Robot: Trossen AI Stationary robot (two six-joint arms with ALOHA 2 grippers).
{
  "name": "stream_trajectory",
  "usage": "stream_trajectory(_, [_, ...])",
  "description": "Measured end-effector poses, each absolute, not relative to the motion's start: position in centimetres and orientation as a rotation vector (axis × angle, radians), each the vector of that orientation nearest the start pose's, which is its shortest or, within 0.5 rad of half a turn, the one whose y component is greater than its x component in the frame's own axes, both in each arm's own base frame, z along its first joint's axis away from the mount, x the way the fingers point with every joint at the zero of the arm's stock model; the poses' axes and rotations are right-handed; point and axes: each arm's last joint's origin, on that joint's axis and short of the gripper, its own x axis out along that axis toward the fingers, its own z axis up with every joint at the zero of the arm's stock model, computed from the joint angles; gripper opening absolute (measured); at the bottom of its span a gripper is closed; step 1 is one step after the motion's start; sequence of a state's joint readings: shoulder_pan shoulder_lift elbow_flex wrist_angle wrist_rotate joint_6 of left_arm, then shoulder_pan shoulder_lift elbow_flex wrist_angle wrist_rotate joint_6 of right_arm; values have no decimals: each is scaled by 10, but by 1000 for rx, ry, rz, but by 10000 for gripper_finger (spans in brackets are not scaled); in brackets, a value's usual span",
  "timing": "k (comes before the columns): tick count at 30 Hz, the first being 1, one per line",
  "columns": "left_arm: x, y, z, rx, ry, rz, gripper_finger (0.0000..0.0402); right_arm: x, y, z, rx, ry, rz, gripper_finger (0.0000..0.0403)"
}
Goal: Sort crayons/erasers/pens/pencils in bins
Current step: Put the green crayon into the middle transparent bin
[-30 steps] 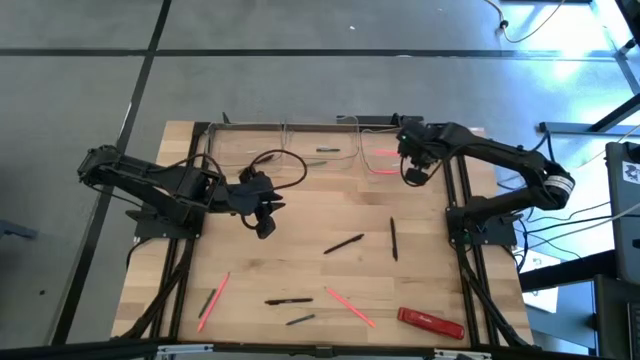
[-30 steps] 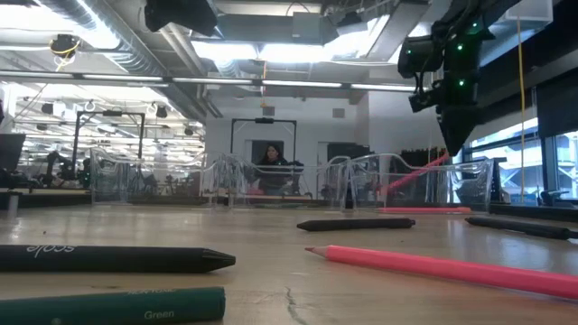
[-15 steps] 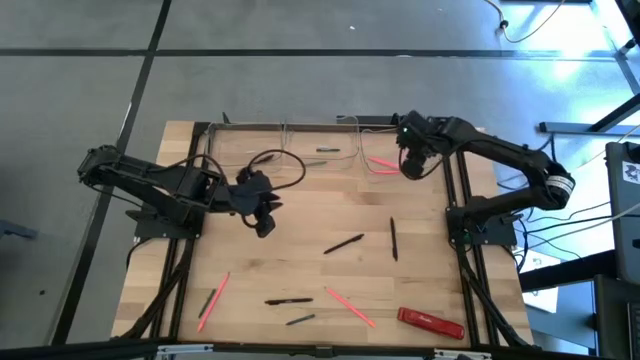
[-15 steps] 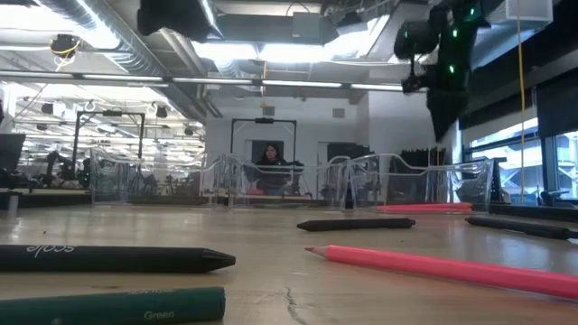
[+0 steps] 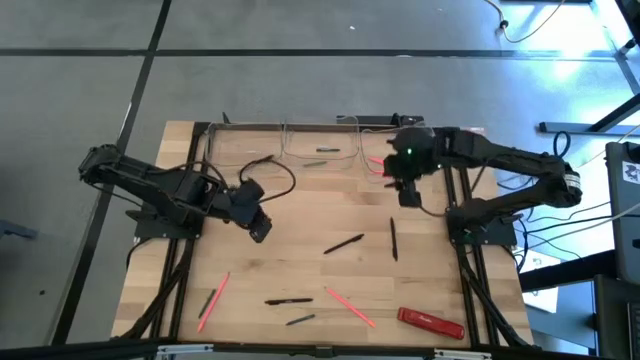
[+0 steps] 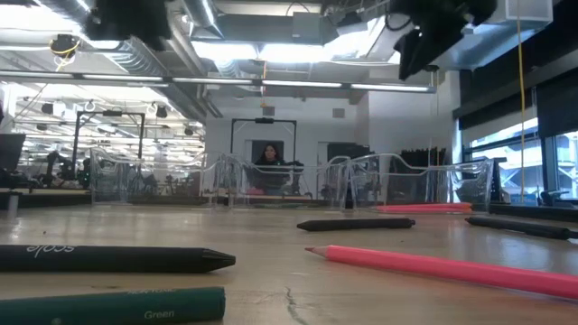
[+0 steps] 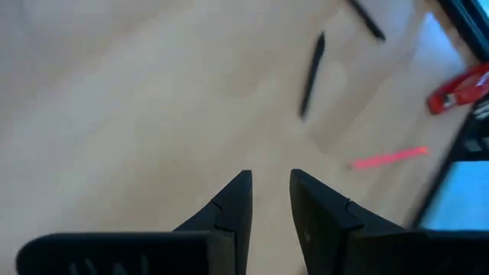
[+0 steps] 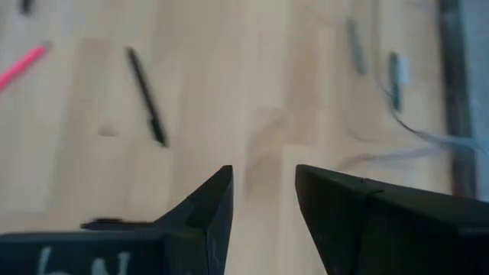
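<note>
Right gripper [image 5: 410,196] released, empty, upper right of frame beside bins [image 5: 375,160]; left gripper [image 5: 260,230] released, empty, left-centre over desk [image 5: 300,250].

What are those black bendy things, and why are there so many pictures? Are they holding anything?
They are two robot arms at a wooden table. One picture looks down from above, one looks level across the tabletop, and two come from cameras on the arms' wrists. The left gripper and the right gripper are both open and hold nothing. Pink sticks and black sticks lie scattered on the wood. Clear bins stand along the far edge, and one has pink sticks inside.
</note>
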State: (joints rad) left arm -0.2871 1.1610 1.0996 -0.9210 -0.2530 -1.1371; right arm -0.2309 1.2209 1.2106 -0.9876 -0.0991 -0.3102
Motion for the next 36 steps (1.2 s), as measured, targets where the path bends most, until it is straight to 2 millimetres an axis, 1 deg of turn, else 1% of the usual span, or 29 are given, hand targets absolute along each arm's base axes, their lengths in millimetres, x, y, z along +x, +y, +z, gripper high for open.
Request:
stream_trajectory(3, [206, -68, 304, -951, 925, 533, 82, 227, -30, 329, -136, 967, 93, 146])
stream_trajectory(6, [202, -86, 295, -1025, 1045, 557, 82, 231, -15, 330, -166, 937, 150, 146])
stream_trajectory(9, [201, -107, 285, -1090, 1160, 579, 82, 233, -4, 332, -190, 905, 188, 146])
stream_trajectory(13, [198, -135, 272, -1185, 1291, 644, 82, 237, 4, 334, -208, 861, 215, 146])
stream_trajectory(17, [194, -155, 260, -1241, 1388, 738, 82, 239, 8, 337, -218, 825, 224, 146])
stream_trajectory(21, [190, -170, 249, -1217, 1428, 790, 82, 241, 8, 338, -221, 804, 221, 145])
stream_trajectory(28, [187, -190, 226, -1111, 1474, 867, 82, 241, 8, 339, -220, 797, 220, 145])
stream_trajectory(32, [187, -195, 210, -1020, 1498, 950, 82, 241, 8, 339, -220, 796, 220, 145])
stream_trajectory(36, [185, -194, 204, -959, 1510, 1013, 82, 241, 8, 339, -221, 792, 219, 145])
